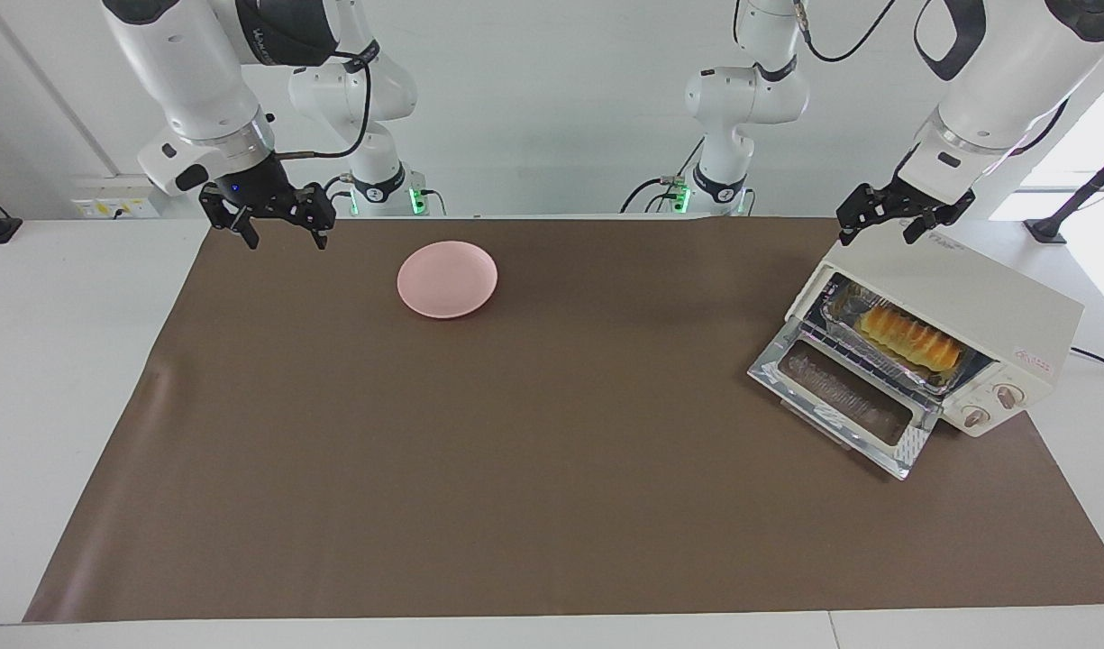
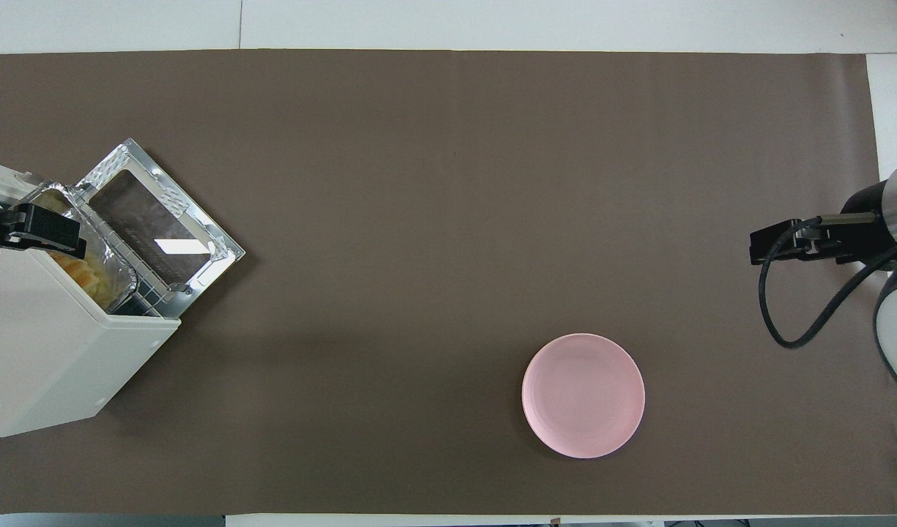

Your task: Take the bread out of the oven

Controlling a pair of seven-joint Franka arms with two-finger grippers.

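1. Left gripper (image 1: 887, 225): held in the air over the oven's (image 1: 984, 311) top edge nearest the robots. Its fingers are spread apart with nothing between them. In the overhead view the same gripper (image 2: 23, 227) covers part of the oven mouth.

2. Bread (image 1: 907, 336): below the left jaws and apart from them, lying in a foil tray (image 1: 844, 302) on the rack inside the oven. Its long axis runs parallel to the oven mouth, one end toward the knobs (image 1: 991, 406), the other toward the oven's plain end. The ridged top faces up.

3. Oven: at the left arm's end of the table, on the brown mat (image 1: 552, 451). The glass door (image 1: 840, 397) is dropped flat, opening toward the middle of the mat. A small red label (image 1: 1036, 361) sits above the knobs; its writing cannot be read.

4. Right gripper (image 1: 281, 225): waiting in the air over the mat's edge at the right arm's end, fingers apart, empty.

5. Pink plate (image 1: 447, 278): on the mat, beside the right jaws, empty.
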